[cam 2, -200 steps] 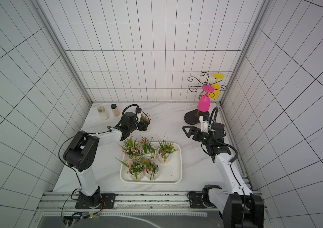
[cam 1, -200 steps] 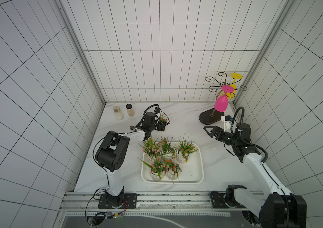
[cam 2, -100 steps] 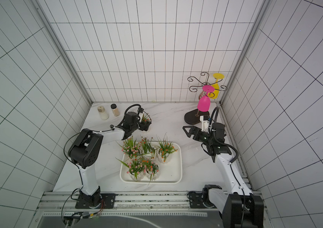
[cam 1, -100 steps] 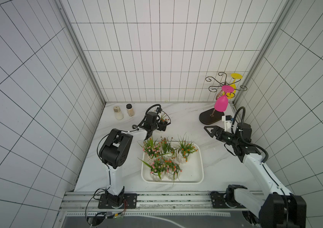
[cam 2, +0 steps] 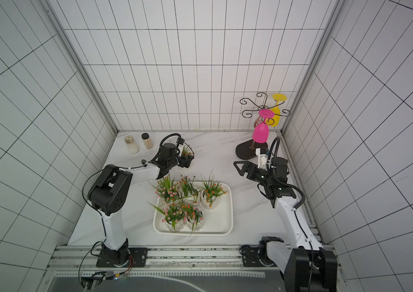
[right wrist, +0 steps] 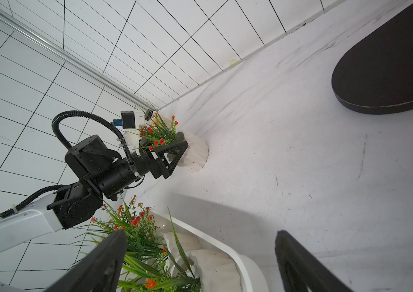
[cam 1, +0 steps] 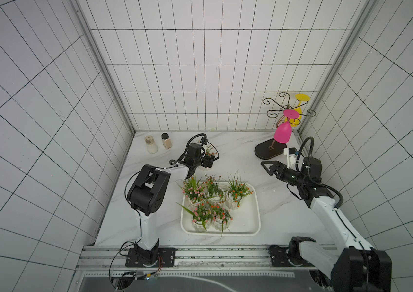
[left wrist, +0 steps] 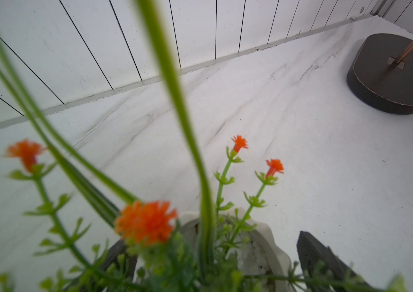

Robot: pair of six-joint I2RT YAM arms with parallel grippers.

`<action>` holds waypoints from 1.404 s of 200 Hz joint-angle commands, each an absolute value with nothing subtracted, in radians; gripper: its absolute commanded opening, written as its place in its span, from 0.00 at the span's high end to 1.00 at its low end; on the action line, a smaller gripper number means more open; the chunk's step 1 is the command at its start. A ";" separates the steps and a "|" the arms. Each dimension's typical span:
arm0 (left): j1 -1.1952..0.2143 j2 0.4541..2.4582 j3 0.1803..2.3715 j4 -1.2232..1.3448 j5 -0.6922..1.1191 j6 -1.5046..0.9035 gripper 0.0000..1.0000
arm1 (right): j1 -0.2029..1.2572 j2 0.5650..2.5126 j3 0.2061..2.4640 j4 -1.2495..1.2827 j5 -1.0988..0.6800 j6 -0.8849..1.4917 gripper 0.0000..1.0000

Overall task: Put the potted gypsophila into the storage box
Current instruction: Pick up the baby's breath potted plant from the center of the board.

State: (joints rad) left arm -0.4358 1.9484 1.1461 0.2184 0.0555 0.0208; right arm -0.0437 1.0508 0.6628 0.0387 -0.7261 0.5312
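Note:
The storage box (cam 1: 248, 222) (cam 2: 221, 220) is a white tray near the table's front, and several potted gypsophila (cam 1: 235, 199) (cam 2: 209, 199) stand in it. One more potted gypsophila (cam 1: 209, 151) (cam 2: 186, 152) (right wrist: 196, 154) stands on the table behind the box. My left gripper (cam 1: 210, 161) (cam 2: 186, 161) (left wrist: 213, 241) is open, with a dark finger on each side of that white pot and a gap showing. My right gripper (cam 1: 267, 168) (cam 2: 239, 169) (right wrist: 199, 239) hangs open and empty above the table, right of the box.
Two lidded jars (cam 1: 151, 148) (cam 1: 166, 141) stand at the back left. A wire rack on a dark oval base (cam 1: 269, 151) holds a pink glass (cam 1: 283, 132) and a yellow glass (cam 1: 300, 111) at the back right. Tiled walls close in three sides.
The left arm has shifted slightly to the right, bringing its open fingers around the loose pot. The right arm has stayed almost still.

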 commanded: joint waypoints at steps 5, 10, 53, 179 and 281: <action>-0.439 1.970 1.157 0.207 0.045 0.043 0.04 | -0.056 1.035 0.635 0.064 -0.747 0.535 0.07; -0.439 1.970 1.158 0.205 0.045 0.042 0.04 | -0.057 1.034 0.635 0.063 -0.746 0.535 0.07; -0.440 1.973 1.164 0.174 0.032 0.045 0.09 | -0.059 1.027 0.630 0.063 -0.749 0.536 0.07; -0.440 1.929 1.160 0.181 0.060 0.038 0.28 | -0.063 1.024 0.623 0.063 -0.749 0.535 0.07; -0.440 1.766 1.107 0.271 0.078 0.024 0.36 | -0.063 1.023 0.620 0.067 -0.765 0.534 0.07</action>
